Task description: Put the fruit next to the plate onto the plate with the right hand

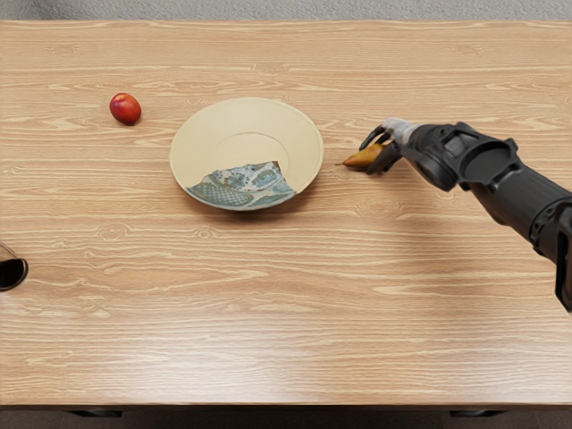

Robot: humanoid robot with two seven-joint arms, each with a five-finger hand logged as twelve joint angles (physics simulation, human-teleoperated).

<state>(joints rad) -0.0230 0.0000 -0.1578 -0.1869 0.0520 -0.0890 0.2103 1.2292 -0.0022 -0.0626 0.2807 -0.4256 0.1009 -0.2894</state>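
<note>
A cream plate [247, 134] with a green patterned patch on its near side sits at the table's centre-left. Just right of it, my right hand [381, 149] has its dark fingers curled around a yellow-orange pear [362, 158], whose stem end points at the plate. The pear is low, at or just above the wood; I cannot tell whether it touches. A red apple [125, 108] lies farther off, to the plate's left. Part of a glass with dark liquid shows at the left edge.
The wooden table [286, 313] stretches wide around the plate. Its front edge runs along the bottom of the view and its back edge along the top. My right forearm [518, 192] slants in from the right edge.
</note>
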